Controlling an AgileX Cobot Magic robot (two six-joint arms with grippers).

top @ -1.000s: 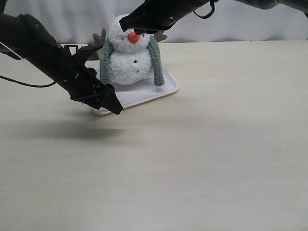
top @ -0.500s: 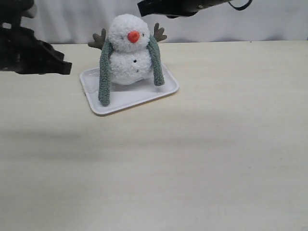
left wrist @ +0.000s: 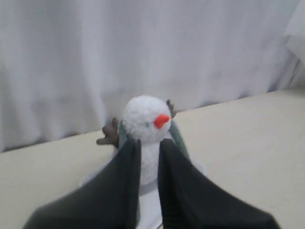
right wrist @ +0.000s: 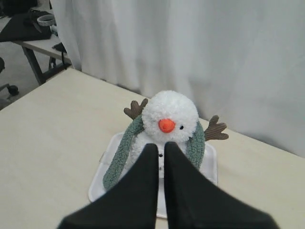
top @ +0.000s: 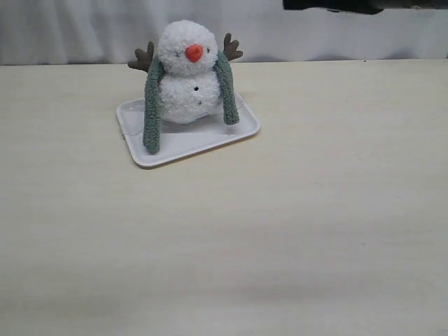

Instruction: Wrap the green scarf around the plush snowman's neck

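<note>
The plush snowman (top: 183, 77) stands upright on a white tray (top: 183, 145). Behind its neck runs the green scarf (top: 152, 112), and both ends hang straight down its front, uncrossed, the left end reaching the tray. In the left wrist view my left gripper (left wrist: 148, 145) is drawn back from the snowman (left wrist: 143, 119), with a narrow gap between its jaws and nothing in it. My right gripper (right wrist: 160, 147) is shut and empty, also short of the snowman (right wrist: 169, 112) and the scarf (right wrist: 121, 155). In the exterior view only a piece of the right arm (top: 350, 5) shows, at the top edge.
A white curtain (top: 84, 28) hangs behind the table's far edge. The beige table (top: 280, 231) stretches wide in front of the tray. Another desk (right wrist: 28, 28) with gear stands beyond the table's side in the right wrist view.
The left arm pulled away from the scarf's left end and left the exterior view. The right arm rose from the snowman's head to the top right. The scarf and snowman stayed put.
</note>
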